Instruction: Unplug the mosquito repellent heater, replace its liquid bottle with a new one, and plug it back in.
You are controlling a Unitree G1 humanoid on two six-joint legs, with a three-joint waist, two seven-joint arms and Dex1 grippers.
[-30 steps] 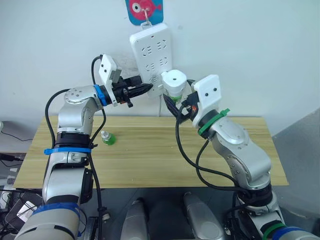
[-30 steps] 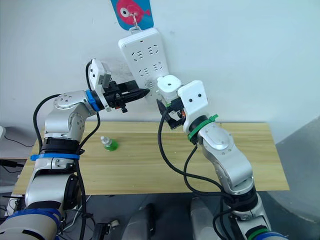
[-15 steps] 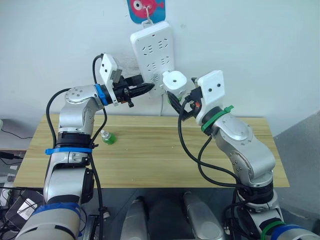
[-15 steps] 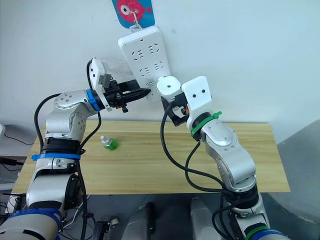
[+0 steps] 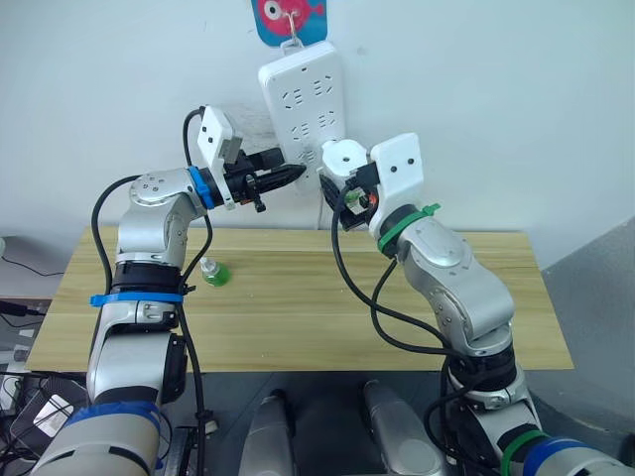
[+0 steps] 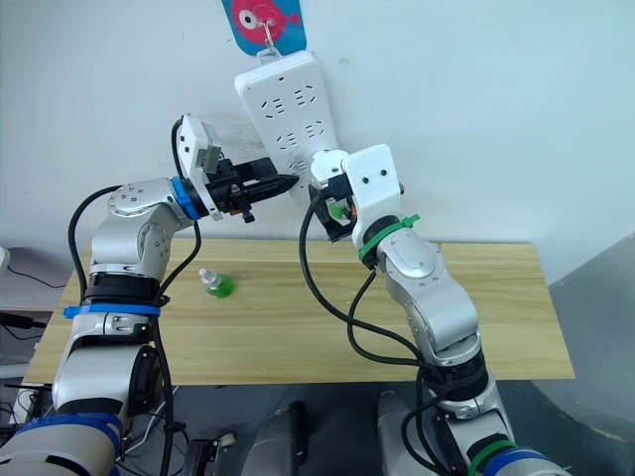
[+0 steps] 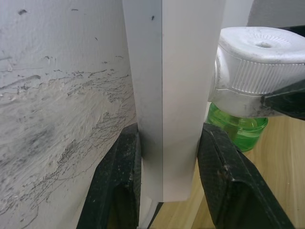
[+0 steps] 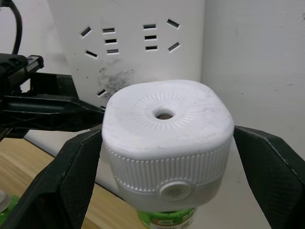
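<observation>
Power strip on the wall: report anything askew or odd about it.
The power strip hangs tilted from its hook, not plumb. The left gripper clamps its lower edge, and the wall beside it is scuffed grey. The right gripper is open around the heater by it.

Both arms raised; left end effector [image 5: 294,175] clamped (fingers loaded), right end effector [image 8: 164,143] still open.

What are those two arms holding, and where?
Right gripper: nothing yet, open around the small white rounded heater. Left gripper: long white power strip, by its lower edges.
</observation>
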